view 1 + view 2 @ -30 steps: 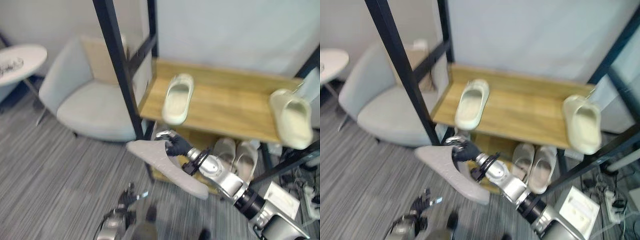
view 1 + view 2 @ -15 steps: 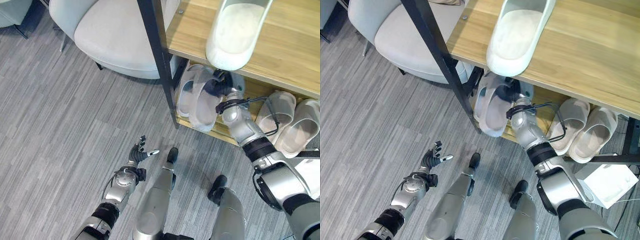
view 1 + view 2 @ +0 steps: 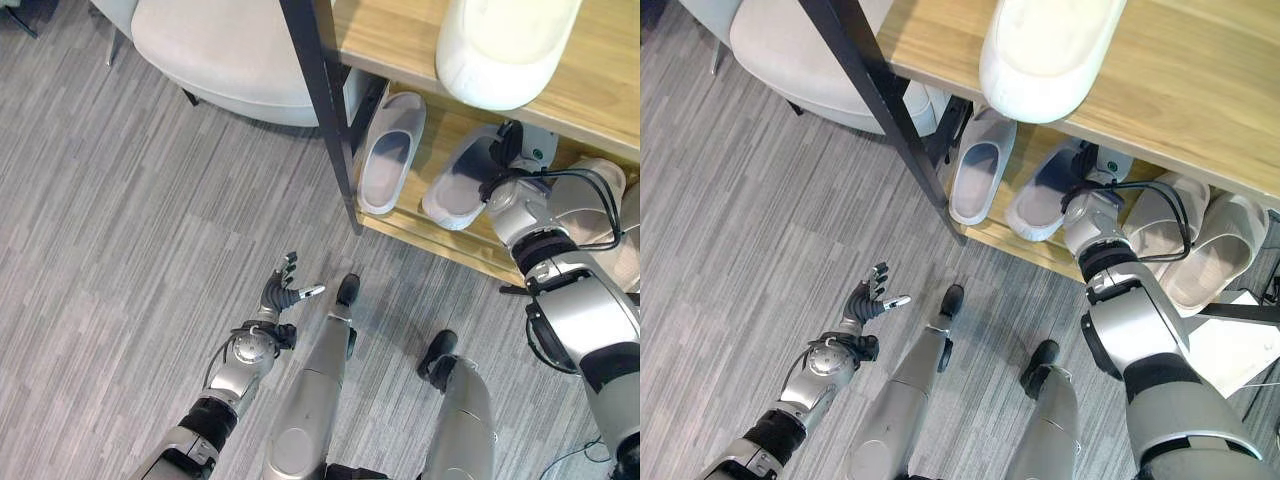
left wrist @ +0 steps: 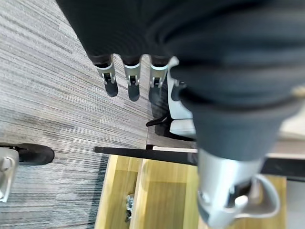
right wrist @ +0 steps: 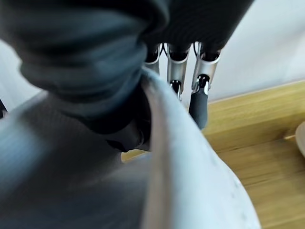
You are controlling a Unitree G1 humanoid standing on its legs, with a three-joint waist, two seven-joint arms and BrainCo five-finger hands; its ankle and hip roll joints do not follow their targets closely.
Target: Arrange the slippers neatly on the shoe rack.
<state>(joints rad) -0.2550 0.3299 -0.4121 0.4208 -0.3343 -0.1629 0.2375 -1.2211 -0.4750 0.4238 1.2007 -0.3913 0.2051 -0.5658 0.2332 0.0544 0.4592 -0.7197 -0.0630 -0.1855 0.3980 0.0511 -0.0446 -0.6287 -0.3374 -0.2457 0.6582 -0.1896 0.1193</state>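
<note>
The shoe rack [image 3: 325,110] has black posts and wooden shelves. On its lower shelf lies a grey slipper [image 3: 390,150] with its heel outward. Just right of it a second grey slipper [image 3: 460,185] lies at a slant, and my right hand [image 3: 512,165] is shut on its toe end. In the right wrist view the slipper's rim [image 5: 190,157] runs between thumb and fingers [image 5: 200,105]. A cream slipper [image 3: 505,50] overhangs the upper shelf. My left hand [image 3: 282,298] hovers open over the floor, its fingers [image 4: 131,81] straight.
Two cream slippers [image 3: 1160,215] [image 3: 1225,245] lie side by side on the lower shelf right of my right hand. A light grey armchair [image 3: 220,50] stands left of the rack. Grey striped carpet [image 3: 120,250] spreads in front.
My right hand has carried the grey slipper to the right along the lower shelf, away from the other grey slipper. The camera has also tilted down. The left hand stays open.
</note>
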